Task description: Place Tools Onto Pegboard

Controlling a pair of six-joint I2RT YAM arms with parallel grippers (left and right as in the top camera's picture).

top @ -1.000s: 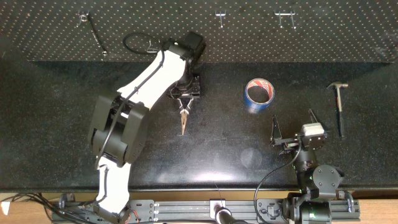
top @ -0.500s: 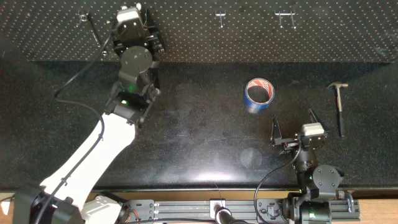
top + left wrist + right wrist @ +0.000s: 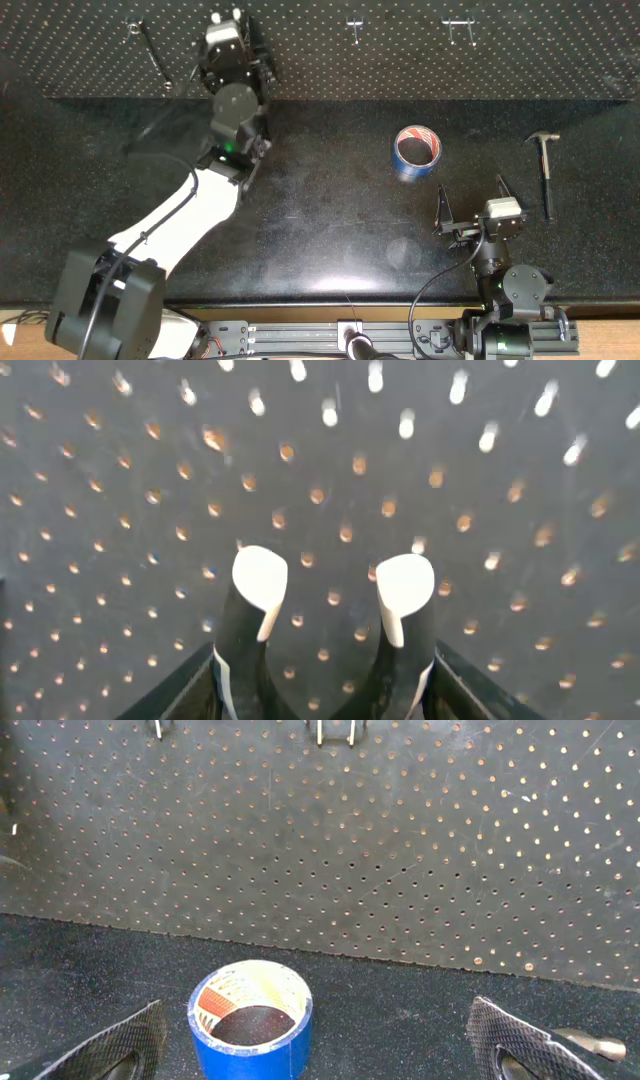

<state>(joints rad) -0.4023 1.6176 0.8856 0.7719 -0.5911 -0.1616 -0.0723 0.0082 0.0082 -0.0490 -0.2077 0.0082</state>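
Black, gritty worktop (image 3: 330, 230) runs up to a dark perforated pegboard (image 3: 400, 60) at the far side. Nearest, at 5 o'clock, the right gripper (image 3: 470, 195) sits low with its fingers apart and empty. Beyond it, at 2 o'clock, stands a blue tape (image 3: 416, 152) roll, and at 3 o'clock lies a slim hammer (image 3: 546, 175) with a metal head.

Farthest, at 11 o'clock, the left gripper (image 3: 325, 678) faces the board, its fingers clamped on the pliers (image 3: 258, 585), whose two dark handles end in pale rounded tips. A thin wrench (image 3: 153, 55) hangs at 10 o'clock; wire hooks (image 3: 354, 28) sit bare at 12.

I see no hook in front of the pliers. Let go there, I reckon, and the smooth handles would stay hanging on a hook hidden from view.
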